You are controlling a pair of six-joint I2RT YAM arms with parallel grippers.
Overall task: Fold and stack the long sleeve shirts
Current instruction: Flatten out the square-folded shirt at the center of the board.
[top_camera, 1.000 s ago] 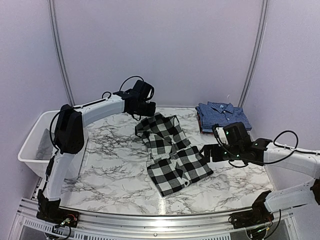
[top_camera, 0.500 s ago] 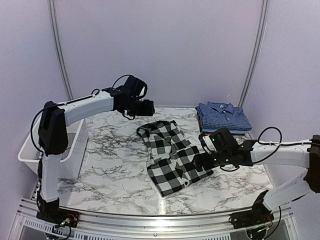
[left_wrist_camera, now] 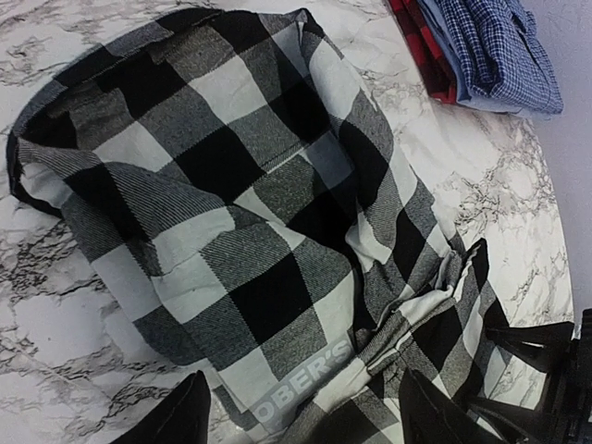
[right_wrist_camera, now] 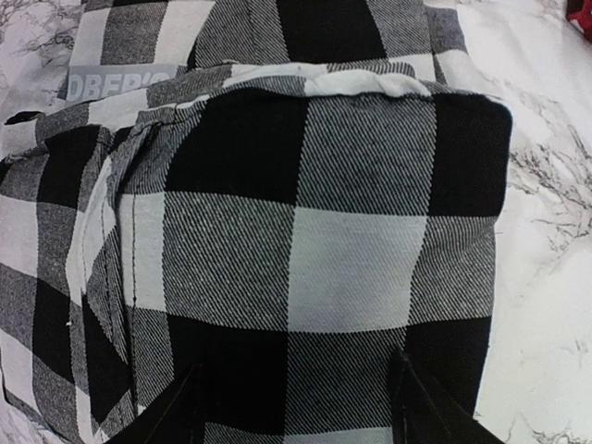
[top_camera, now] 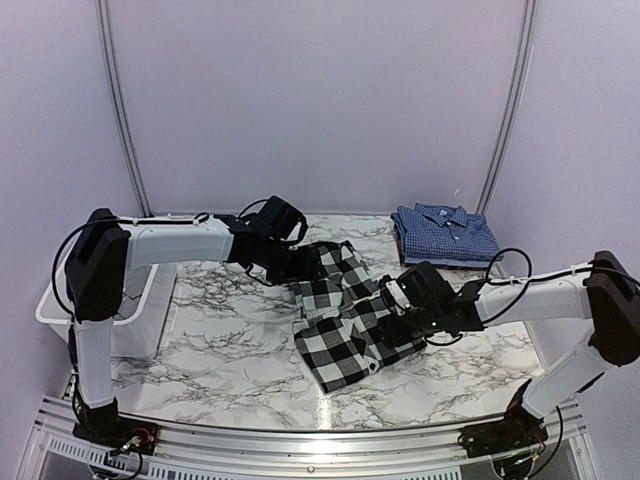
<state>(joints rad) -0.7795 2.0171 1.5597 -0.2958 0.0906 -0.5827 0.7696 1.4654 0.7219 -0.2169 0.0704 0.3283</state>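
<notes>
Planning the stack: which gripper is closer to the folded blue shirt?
Right. The right gripper is over the check shirt's right edge, just in front of the blue shirt; the left gripper is at the check shirt's far-left end.

Marble table: buffalo-check shirt centre, blue shirt pile far-right.

Lab test booth, blank white walls

Spread fingers over buffalo-check shirt on marble table
</notes>
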